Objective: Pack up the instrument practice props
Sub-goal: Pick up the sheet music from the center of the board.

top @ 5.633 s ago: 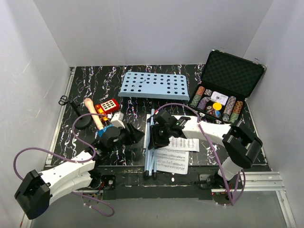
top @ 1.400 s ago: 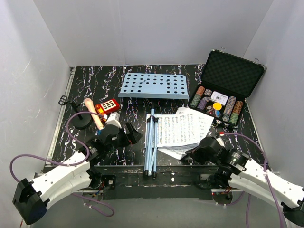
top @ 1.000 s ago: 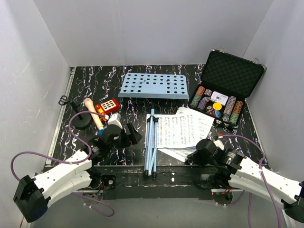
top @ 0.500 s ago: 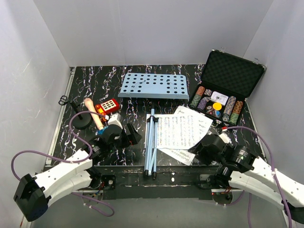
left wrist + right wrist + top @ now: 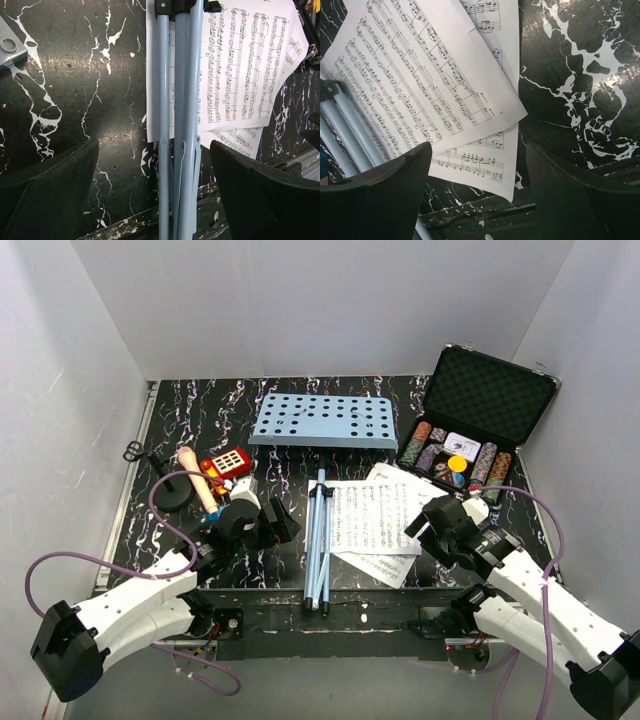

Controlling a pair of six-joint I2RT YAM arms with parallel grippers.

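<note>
While both arms are hovering low, mic (image 5: 197,480): sitting at the table's (image 5: 200,415) 9 o'clock, well apart from both grippers.
Left gripper (image 5: 280,523): jaws gaping wide, holding nothing.
Legs (image 5: 318,540): lying at its 3 o'clock, centred ahead of its jaws, long axis running 12 to 6, pressing the pages' (image 5: 375,515) left edge.
Right gripper (image 5: 425,525): jaws gaping, empty, facing pages at its 9 o'clock.
Nearer arm: left seeming closest for legs.

This is a robot test cell in a lab. Plain white panels (image 5: 330,300) box in a black marbled bench (image 5: 200,410) at 9, 12 and 3 o'clock. Aluminium rail (image 5: 560,620) runs along the 6 o'clock edge, where the left arm (image 5: 130,605) and right arm (image 5: 545,600) are bolted, trailing purple cable (image 5: 62,557).
</note>
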